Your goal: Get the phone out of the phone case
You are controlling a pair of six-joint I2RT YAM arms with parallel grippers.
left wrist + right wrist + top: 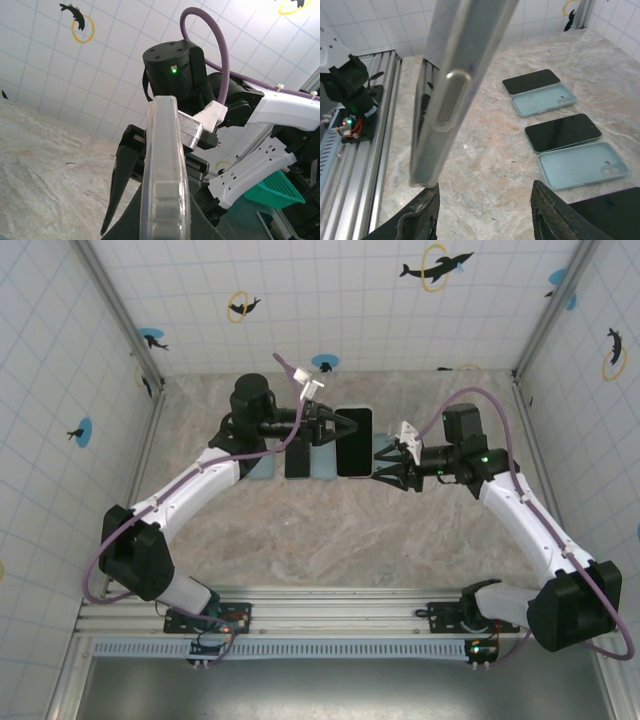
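Left fingers [328, 426] clamping the cased phone [356, 452] edge-on — right fingers [551, 216] gaping apart just beside it, partly cut off

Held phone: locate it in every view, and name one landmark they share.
Top external: held phone, just above centre.
Left wrist: edge-on, lower centre.
Right wrist: edge-on and tilted, upper left of centre.
Shared landmark: the marble table.

Marbled table [485, 165]: two dark phones [531, 81], two pale-blue cases [543, 99], flat, alternating in row.
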